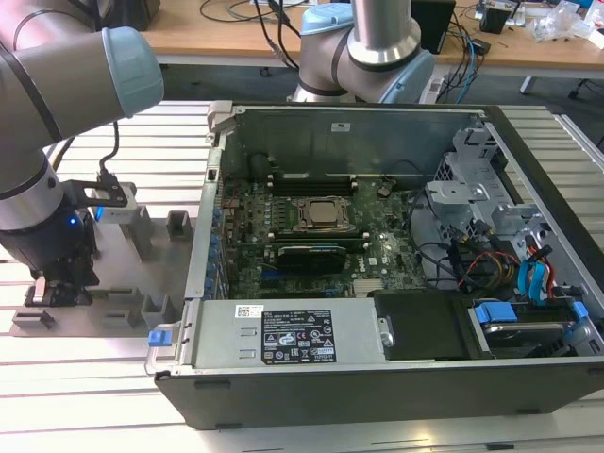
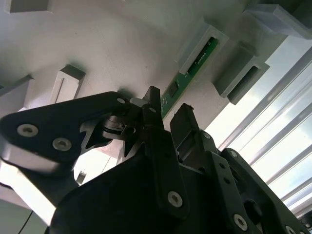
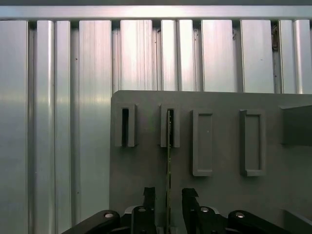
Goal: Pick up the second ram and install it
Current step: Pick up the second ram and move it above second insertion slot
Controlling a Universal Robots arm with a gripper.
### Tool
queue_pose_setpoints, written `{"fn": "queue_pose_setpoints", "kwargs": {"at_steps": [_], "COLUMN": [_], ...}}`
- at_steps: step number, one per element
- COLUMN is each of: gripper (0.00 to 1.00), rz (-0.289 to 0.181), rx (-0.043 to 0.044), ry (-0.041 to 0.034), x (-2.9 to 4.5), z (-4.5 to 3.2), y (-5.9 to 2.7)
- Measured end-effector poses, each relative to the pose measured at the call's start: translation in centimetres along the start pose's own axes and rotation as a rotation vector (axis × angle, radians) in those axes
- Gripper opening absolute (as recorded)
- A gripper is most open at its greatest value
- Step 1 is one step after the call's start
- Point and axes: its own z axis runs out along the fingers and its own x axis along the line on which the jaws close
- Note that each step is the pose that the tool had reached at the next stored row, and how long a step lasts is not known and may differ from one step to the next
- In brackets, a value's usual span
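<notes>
The second ram is a thin green stick standing on edge in a slot of the grey fixture plate. In the second wrist view the ram shows its green face with dark chips. My gripper is low over the plate and straddles the near end of the stick. A finger stands on each side with a small gap to the board, so the gripper is open. In the exterior view the gripper hangs at the far left over the fixture plate, outside the computer case.
The open computer case lies in the exterior view's middle and right, with the motherboard and CPU socket inside. Cables and drive bays crowd its right side. Grey holder blocks stand on the fixture plate. The table is ribbed aluminium.
</notes>
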Motion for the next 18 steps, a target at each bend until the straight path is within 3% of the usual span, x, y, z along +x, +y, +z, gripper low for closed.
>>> {"fn": "queue_pose_setpoints", "kwargs": {"at_steps": [2, 4, 15, 17, 18], "gripper": [0.35, 0.16, 0.13, 0.13, 0.13], "rz": [0.0, 0.0, 0.0, 0.0, 0.0], "rx": [-0.0001, -0.0001, 0.0, -0.0002, 0.0], "ry": [0.0, 0.0001, 0.0, 0.0002, 0.0], "x": [0.0, 0.0, 0.0, 0.0, -0.02], "z": [0.0, 0.0, 0.0, -0.15, -0.63], "y": [0.0, 0.01, 0.02, 0.04, 0.05]}}
